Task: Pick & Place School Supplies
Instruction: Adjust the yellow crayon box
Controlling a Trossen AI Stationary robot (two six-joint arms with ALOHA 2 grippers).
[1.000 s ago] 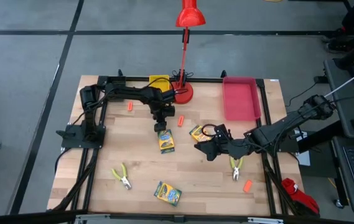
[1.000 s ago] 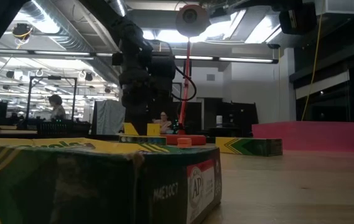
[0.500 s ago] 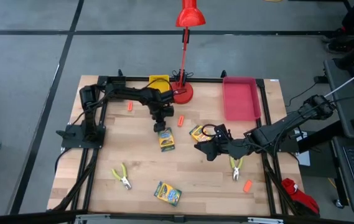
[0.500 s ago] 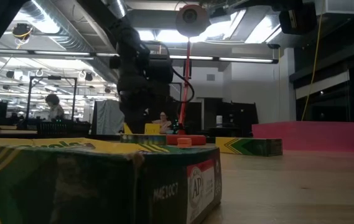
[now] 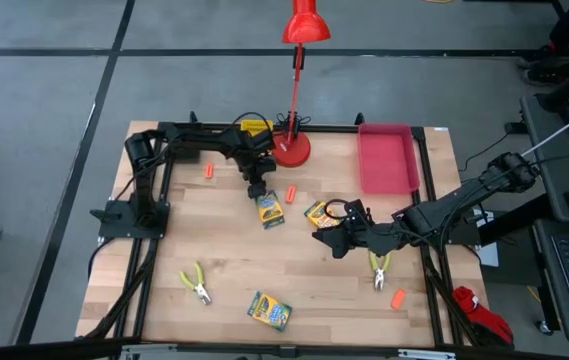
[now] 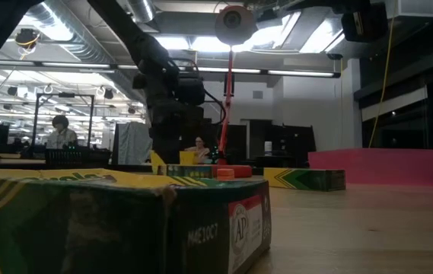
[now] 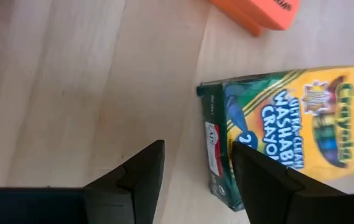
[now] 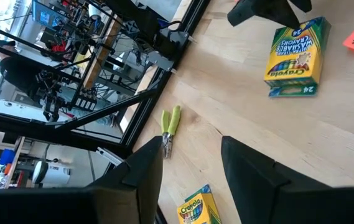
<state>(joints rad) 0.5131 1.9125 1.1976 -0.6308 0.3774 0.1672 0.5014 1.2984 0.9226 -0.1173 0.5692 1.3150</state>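
Note:
My left gripper (image 5: 256, 189) stands open over the far middle of the table, pointing steeply down at the far end of a yellow-and-green crayon box (image 5: 270, 211) that lies flat. In the left wrist view (image 7: 195, 152) one finger overlaps the box (image 7: 288, 124). The other stands over bare wood. An orange piece (image 5: 289, 194) lies just right of it. My right gripper (image 5: 329, 240) hangs open and raised beside a second crayon box (image 5: 317, 214). A third crayon box (image 5: 269, 311) lies near the front edge. My left gripper touches the crayon box with one finger (image 7: 260, 180) at the corner of the box's far end (image 7: 217, 155). The finger itself hides the exact place of contact. The fingers slant down from the far side. The box lies flat on the wood, face up.
Pliers lie at the front left (image 5: 196, 284) and right of centre (image 5: 379, 268). Orange pieces lie at the far left (image 5: 207, 171) and front right (image 5: 398, 298). A pink tray (image 5: 386, 158), the red lamp's base (image 5: 292, 150) and a yellow tray (image 5: 255, 127) line the far edge.
My left gripper has moved toward the table's far edge and sunk slightly, staying open. The crayon box at its finger has slid along the table toward the far edge with it and turned a little.

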